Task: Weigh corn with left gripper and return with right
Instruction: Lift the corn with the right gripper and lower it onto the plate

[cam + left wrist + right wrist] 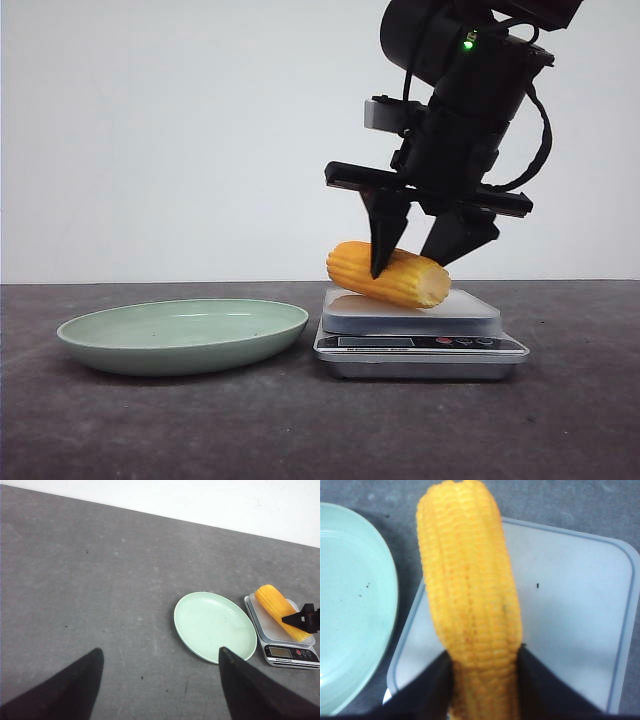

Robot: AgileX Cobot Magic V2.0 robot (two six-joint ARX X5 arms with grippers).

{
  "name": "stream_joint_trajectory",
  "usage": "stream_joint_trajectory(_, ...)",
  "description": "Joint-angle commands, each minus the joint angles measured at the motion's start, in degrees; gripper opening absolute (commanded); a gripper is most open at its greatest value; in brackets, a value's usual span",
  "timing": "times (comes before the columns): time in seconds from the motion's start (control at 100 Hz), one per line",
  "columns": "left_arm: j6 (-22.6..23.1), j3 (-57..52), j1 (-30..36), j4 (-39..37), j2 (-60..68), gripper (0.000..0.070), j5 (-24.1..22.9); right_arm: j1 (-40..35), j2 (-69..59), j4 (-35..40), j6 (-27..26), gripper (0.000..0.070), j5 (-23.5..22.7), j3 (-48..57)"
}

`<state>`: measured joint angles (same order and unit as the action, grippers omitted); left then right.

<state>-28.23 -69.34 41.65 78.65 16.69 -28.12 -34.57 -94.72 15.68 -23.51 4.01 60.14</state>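
The corn [392, 275] is a short yellow-orange cob on the white platform of the scale [420, 322]. It is tilted, its left end slightly raised. My right gripper [400, 265] comes down from above and is closing on the corn near its middle. In the right wrist view both fingers are at the sides of the corn [470, 590], with the gripper [485, 652] over the platform [570, 600]. My left gripper [160, 652] is open and empty, high above the table and away from the corn [277, 609]. It is out of the front view.
The empty green plate [180, 335] sits on the dark table just left of the scale. It also shows in the left wrist view [215, 625] and the right wrist view [350, 605]. A white wall stands behind.
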Motion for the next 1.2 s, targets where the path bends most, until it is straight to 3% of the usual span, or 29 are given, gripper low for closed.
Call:
stream_joint_trajectory(0.0, 0.48, -0.63, 0.26, -0.24, -0.04, 0.0425, 0.11, -0.9, -1.18, 0.07, -0.76, 0.0, 0.15, 0.98)
stream_joint_trajectory(0.41, 0.59, -0.63, 0.26, -0.28, -0.04, 0.0425, 0.07, -5.38, 3.45, -0.2, 0.26, 0.0, -1.29, 7.58)
stream_joint_trajectory(0.55, 0.7, -0.63, 0.26, -0.31, -0.04, 0.0425, 0.02, -9.05, 3.23, -2.93, -1.57, 0.0, -1.97, 11.34)
stream_joint_trajectory(0.74, 0.7, -0.63, 0.26, -0.68, -0.04, 0.0425, 0.02, -14.23, -0.15, -10.6, -5.95, 0.0, 1.11, 12.35)
stream_joint_trajectory(0.93, 0.7, -0.63, 0.26, -0.68, -0.04, 0.0425, -0.2, -16.87, -5.62, -12.11, -8.61, 0.0, 5.62, 12.35)
stream_joint_trajectory(1.19, 0.7, -0.63, 0.26, -0.66, -0.04, 0.0425, -0.2, -17.79, -12.55, -13.18, -14.86, 0.0, 7.93, 12.35)
